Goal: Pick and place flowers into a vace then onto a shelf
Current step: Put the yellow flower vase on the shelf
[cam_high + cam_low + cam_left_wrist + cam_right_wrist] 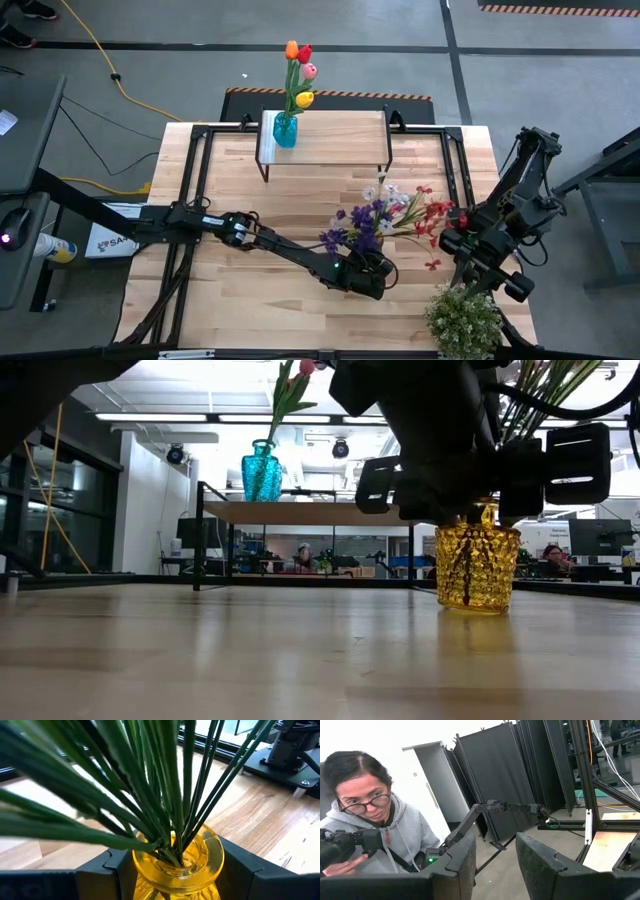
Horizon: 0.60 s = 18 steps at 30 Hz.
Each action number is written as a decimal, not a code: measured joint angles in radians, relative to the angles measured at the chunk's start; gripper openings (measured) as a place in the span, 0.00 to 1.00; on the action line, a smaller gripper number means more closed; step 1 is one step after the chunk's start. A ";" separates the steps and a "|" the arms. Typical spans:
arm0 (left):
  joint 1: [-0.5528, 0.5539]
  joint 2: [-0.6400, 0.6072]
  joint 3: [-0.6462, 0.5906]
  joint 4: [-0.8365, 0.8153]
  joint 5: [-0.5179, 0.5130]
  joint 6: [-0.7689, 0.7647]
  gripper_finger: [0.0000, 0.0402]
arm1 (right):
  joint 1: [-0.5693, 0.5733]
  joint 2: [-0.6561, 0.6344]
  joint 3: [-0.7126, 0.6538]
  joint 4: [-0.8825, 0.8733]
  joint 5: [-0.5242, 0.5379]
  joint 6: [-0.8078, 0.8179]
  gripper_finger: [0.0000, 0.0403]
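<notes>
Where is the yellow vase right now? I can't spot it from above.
The yellow vase stands on the table right of centre, in front of the shelf, gripped at its neck by the left gripper, sprays fanning out above.

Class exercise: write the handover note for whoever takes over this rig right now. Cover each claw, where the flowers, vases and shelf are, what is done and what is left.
Left claw: closed around the yellow vase, which stands on the table.
Right claw: open, empty, parked at the table's right edge.
Done: tulips in the blue vase on the shelf; mixed sprays in the yellow vase.
Left: lift the yellow vase onto the shelf.
</notes>
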 joint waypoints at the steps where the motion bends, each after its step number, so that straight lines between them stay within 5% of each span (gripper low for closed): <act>1: 0.000 0.000 0.000 0.000 -0.001 0.000 0.59 | 0.000 0.000 0.000 0.000 0.000 0.000 0.32; 18: 0.001 0.004 0.056 -0.011 -0.014 0.039 0.59 | 0.000 0.000 0.000 0.000 -0.019 0.000 0.32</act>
